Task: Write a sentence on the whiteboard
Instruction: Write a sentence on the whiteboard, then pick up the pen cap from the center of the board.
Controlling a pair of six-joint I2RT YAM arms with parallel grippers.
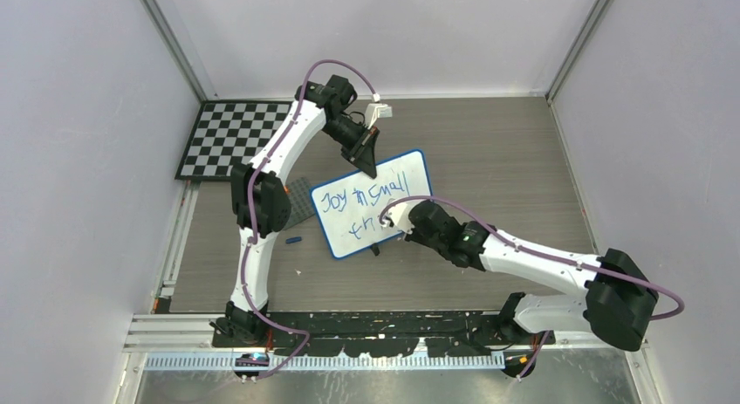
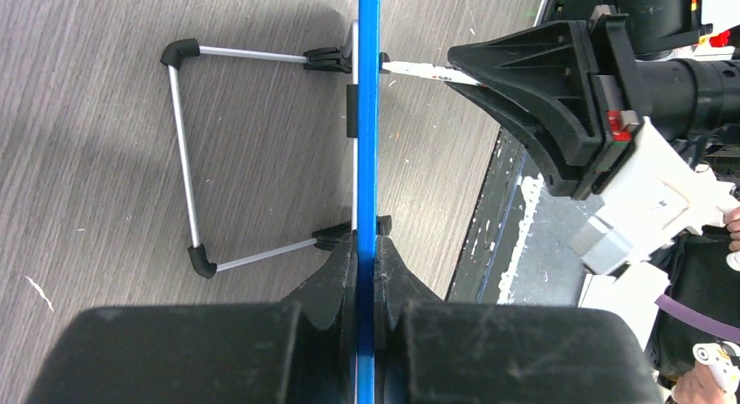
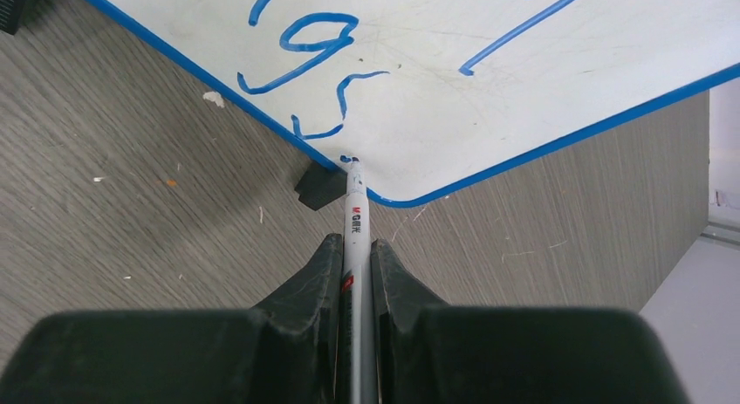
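Observation:
The whiteboard [image 1: 412, 170], blue-framed, stands tilted mid-table, and the top view shows blue handwriting on its face. The sentence [image 1: 362, 200] runs in two lines; only its upper line is fully legible in the top view. My left gripper [image 1: 372, 165] is shut on the board's top edge. In the left wrist view the blue frame [image 2: 366, 116] is pinched between its fingers [image 2: 345, 264]. My right gripper [image 3: 355, 247] is shut on a white marker [image 3: 355, 219]. The marker's tip rests at the board's lower frame, just below the last blue strokes [image 3: 305, 55]. The marker [image 2: 423, 70] also shows beyond the board.
A black-and-white checkerboard [image 1: 231, 138] lies at the far left. A grey studded plate [image 1: 302, 200] sits beside the left arm. A small blue cap [image 1: 293, 241] lies near the board's left corner. The board's wire stand [image 2: 187, 151] and black foot [image 3: 318, 188] rest on the wood.

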